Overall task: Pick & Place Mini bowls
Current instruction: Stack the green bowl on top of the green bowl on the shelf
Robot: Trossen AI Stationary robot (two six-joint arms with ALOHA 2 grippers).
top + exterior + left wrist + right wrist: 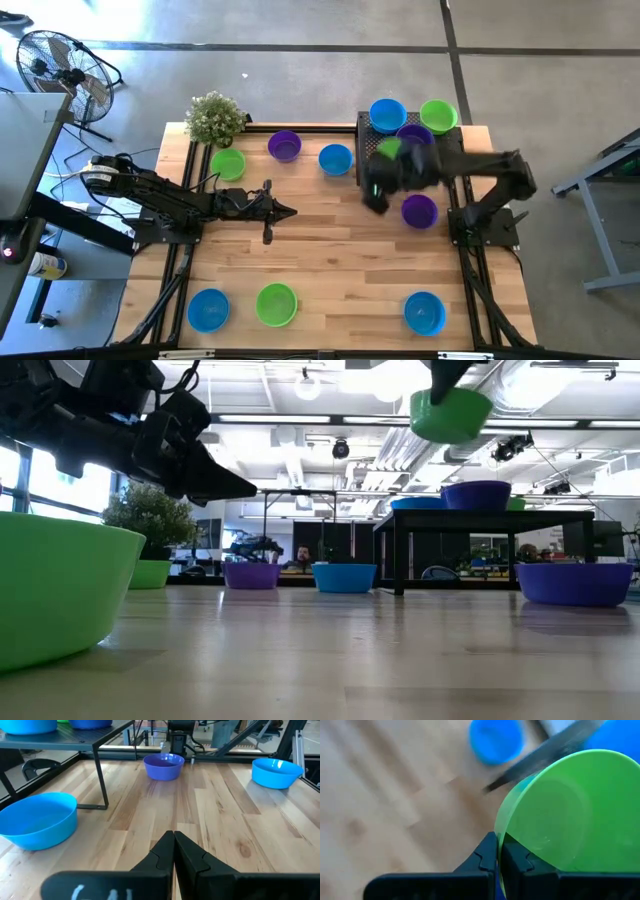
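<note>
My right gripper (385, 170) is shut on a lime green mini bowl (390, 150) and carries it in the air beside the black mesh stand (450, 140); the low view shows this bowl (450, 412) high above the table. On the stand sit a blue bowl (387, 113), a green bowl (438, 115) and a purple bowl (413, 135). My left gripper (280, 210) is shut and hovers over the table's middle, touching nothing. Other bowls stand on their bases on the table: green (228, 163), purple (285, 145), blue (335, 158), purple (419, 211). My right gripper pinches the green bowl by its rim (501, 836), with the wall between the two fingers (487, 852). The bowl (560, 815) is lifted clear of table and stand and sits tilted beside the fingers.
Three more bowls stand along the near edge: blue (208, 309), green (276, 304), blue (424, 312). A potted plant (214, 117) stands at the far left corner. The stand's legs (102, 785) rise from the table at far right. Bare wood lies in the table's middle.
</note>
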